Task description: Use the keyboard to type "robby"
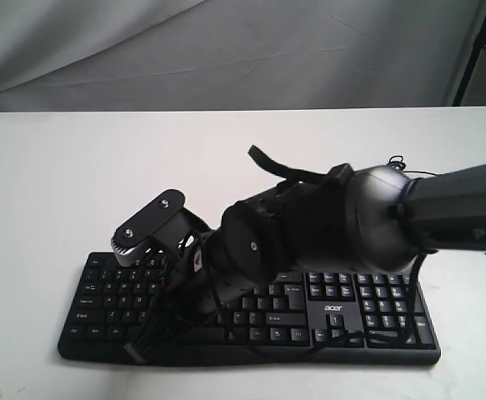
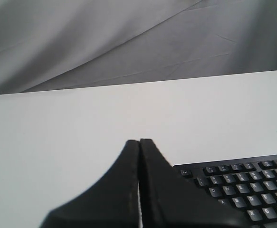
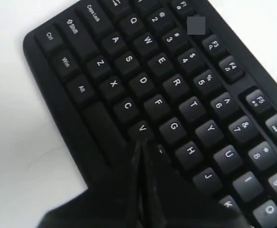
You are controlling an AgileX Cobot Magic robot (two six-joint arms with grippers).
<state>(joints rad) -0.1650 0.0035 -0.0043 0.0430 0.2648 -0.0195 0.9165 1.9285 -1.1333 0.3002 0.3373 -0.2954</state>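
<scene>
The black keyboard [image 1: 343,310] with white legends and an "acer" logo lies near the front edge of the white table. My right arm [image 1: 326,221] reaches across it from the right. In the right wrist view the right gripper [image 3: 140,143] is shut with nothing held, its tips down on the keyboard [image 3: 128,61] beside the V key [image 3: 142,128], over the spot where B sits. My left gripper [image 2: 139,142] is shut and empty, held level, high and well short of the keyboard. It does not show in the exterior view.
A white table [image 1: 76,175] carries everything. A grey cloth backdrop [image 1: 226,50] hangs behind it, with a black stand [image 1: 476,50] at the far right. A thin black cable [image 1: 397,160] curls behind the right arm.
</scene>
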